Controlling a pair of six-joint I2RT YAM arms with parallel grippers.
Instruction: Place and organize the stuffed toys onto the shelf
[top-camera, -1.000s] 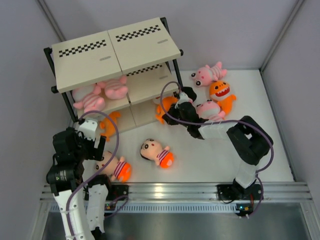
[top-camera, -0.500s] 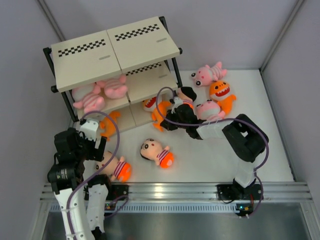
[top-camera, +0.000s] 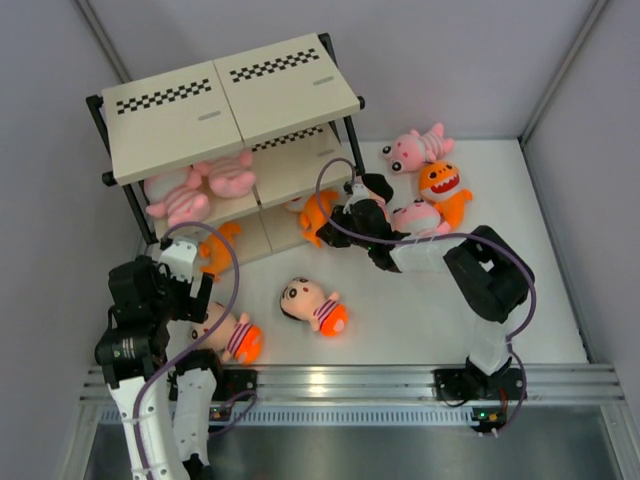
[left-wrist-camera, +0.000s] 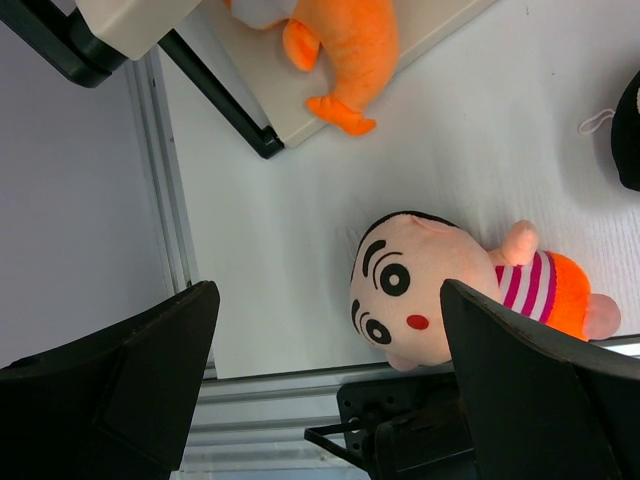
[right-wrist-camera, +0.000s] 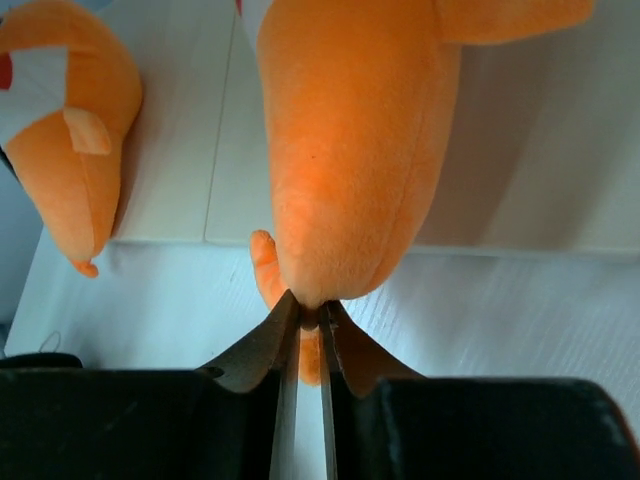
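The shelf (top-camera: 230, 100) stands at the back left, with two pink striped animals (top-camera: 190, 190) on its middle board and an orange fish (top-camera: 215, 250) on the bottom board. My right gripper (top-camera: 342, 215) is at the shelf's lower right, its jaws (right-wrist-camera: 310, 312) pinching the tail of a second orange fish (right-wrist-camera: 350, 150), whose body lies on the bottom board (right-wrist-camera: 530, 170). My left gripper (left-wrist-camera: 328, 290) hangs wide open above a striped-shirt doll (left-wrist-camera: 430, 290) at the near left. Another doll (top-camera: 312, 303) lies mid-table.
A pink animal (top-camera: 415, 148), an orange fish (top-camera: 442, 185) and another pink animal (top-camera: 418, 218) lie in a cluster right of the shelf, beside my right arm. White walls close in the table on both sides. A metal rail (top-camera: 340, 380) runs along the near edge.
My right gripper carried the orange fish left toward the shelf's bottom tier, so its body now lies on the board. The left arm and the other toys have not moved.
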